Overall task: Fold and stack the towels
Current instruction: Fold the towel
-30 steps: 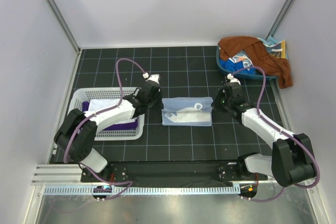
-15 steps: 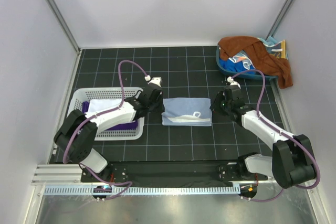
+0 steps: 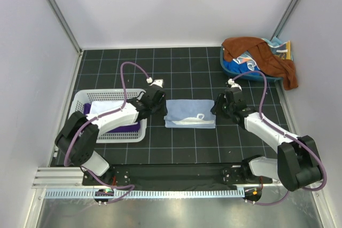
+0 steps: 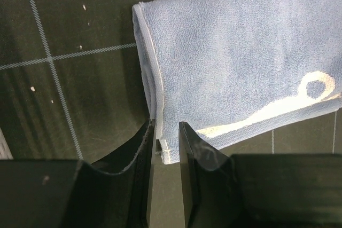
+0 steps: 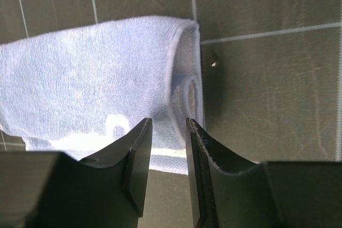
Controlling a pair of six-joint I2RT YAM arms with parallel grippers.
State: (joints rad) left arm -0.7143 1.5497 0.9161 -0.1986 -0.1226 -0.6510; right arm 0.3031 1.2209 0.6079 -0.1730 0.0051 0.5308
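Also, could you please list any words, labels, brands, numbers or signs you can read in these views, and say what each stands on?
No readable text in any view.
Light blue towel: only a white outline drawing, no letters.
Patterned cloth beside the rust-brown towel: any print is too small to read.

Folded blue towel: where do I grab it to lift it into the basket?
Probably both short ends together. The light blue towel lies flat, long side across, with a doubled fold at each end. Bring the left gripper in from the left end, the right gripper from the right, pinching all layers.
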